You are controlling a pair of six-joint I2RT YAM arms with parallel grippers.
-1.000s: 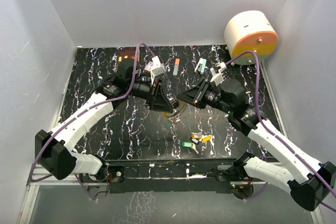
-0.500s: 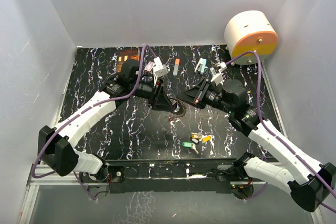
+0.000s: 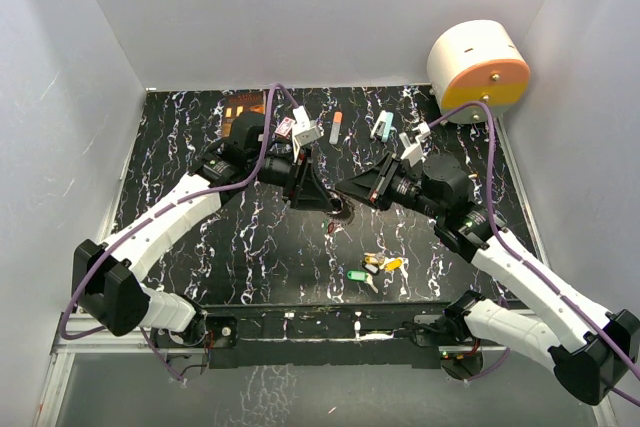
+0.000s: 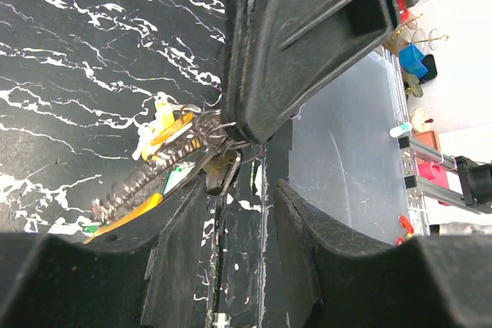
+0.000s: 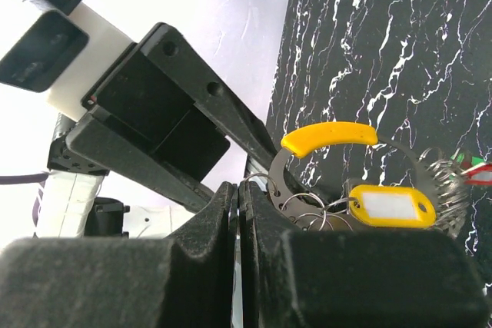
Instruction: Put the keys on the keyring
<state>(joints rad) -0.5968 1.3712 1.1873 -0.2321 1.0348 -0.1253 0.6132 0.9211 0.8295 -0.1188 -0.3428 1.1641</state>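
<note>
Top view: left end effector [image 3: 322,197] and right end effector [image 3: 349,194] tip to tip above the middle of the black marbled tabletop [image 3: 270,257]; keyring [image 3: 342,213] hanging at their meeting point; loose keys [image 3: 375,266] lying nearer the bases, apart from it; white-and-orange drum [image 3: 478,69] at the far right corner

Left wrist view: left fingers [image 4: 181,251] spread, gripping nothing; keyring and coiled spring [image 4: 127,190] just beyond them, dangling from the right end effector's tip

Right wrist view: right fingers [image 5: 265,220] pressed together, pinching the keyring's edge; yellow tag [image 5: 388,205] hung on it

keyring [image 3: 343,213] between left tool [image 3: 329,204] and right tool [image 3: 346,188], keys [image 3: 376,267] in front
</note>
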